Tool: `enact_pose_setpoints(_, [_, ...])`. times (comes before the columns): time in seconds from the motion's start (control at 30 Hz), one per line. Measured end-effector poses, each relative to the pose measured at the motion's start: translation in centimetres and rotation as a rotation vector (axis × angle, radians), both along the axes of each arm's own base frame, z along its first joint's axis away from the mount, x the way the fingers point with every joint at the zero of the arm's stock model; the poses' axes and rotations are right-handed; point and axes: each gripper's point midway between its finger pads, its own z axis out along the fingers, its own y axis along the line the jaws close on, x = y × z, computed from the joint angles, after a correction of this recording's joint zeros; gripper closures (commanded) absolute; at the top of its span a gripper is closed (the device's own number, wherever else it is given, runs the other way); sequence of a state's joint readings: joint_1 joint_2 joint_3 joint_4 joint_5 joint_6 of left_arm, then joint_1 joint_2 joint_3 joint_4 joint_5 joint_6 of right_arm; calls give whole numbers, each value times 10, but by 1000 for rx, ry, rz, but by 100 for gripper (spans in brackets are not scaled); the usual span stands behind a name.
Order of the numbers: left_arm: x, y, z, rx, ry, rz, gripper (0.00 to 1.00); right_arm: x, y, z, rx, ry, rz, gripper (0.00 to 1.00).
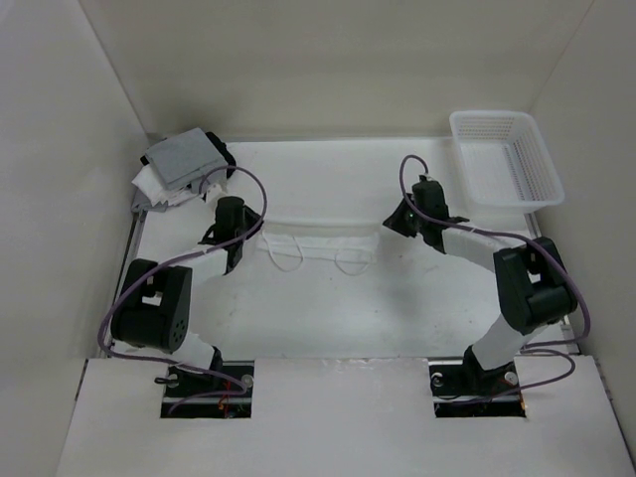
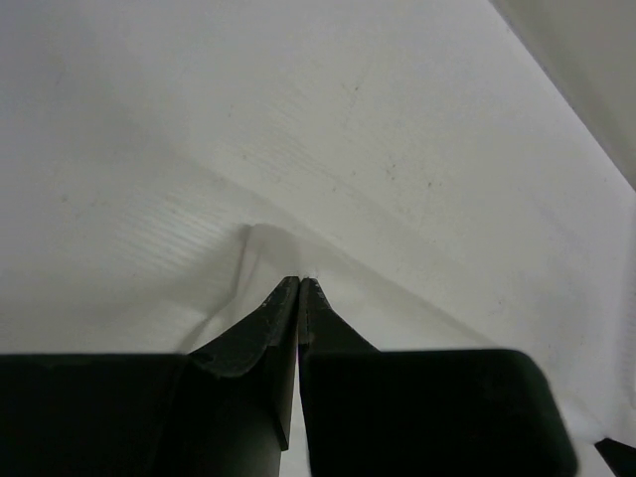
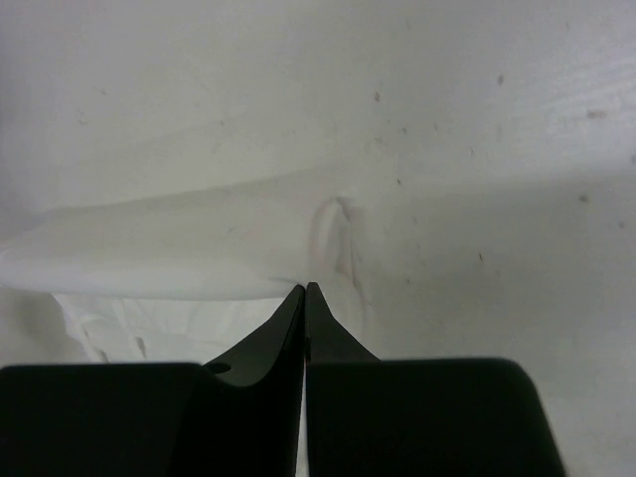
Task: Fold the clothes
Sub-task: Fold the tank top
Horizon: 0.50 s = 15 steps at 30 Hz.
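We record one white table [image 1: 328, 318], its surface lightly speckled with small dark marks. Lying directly on it we count three items. A white tank top [image 1: 320, 237] is spread wide across the middle, its two loop shoulder straps [image 1: 287, 255] pointing toward the near edge. A stack of folded garments [image 1: 184, 159], grey on top with white beneath, sits at the far left corner, and a white mesh-walled plastic basket [image 1: 489, 114] sits at the far right corner, well apart from the tank top.
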State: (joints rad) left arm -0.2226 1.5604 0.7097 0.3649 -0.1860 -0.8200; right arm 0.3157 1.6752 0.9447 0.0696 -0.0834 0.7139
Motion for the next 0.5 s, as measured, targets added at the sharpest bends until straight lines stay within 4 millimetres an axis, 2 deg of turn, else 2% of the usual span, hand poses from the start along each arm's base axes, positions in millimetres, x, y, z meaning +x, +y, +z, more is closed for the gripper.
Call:
enact_pose_setpoints(0.13, [-28, 11, -5, -27, 3, 19, 98, -32, 3, -10, -17, 16, 19, 97])
enact_pose_setpoints(0.23, [-44, 18, 2, -45, -25, 34, 98, -58, 13, -11, -25, 12, 52, 97])
enact_pose_setpoints(0.37, [-56, 24, 10, -67, -65, 50, 98, -86, 27, -8, -31, -8, 95, 96])
enact_pose_setpoints(0.5, [-67, 28, 4, -87, -61, 53, 98, -108, 40, -8, -42, -21, 133, 96])
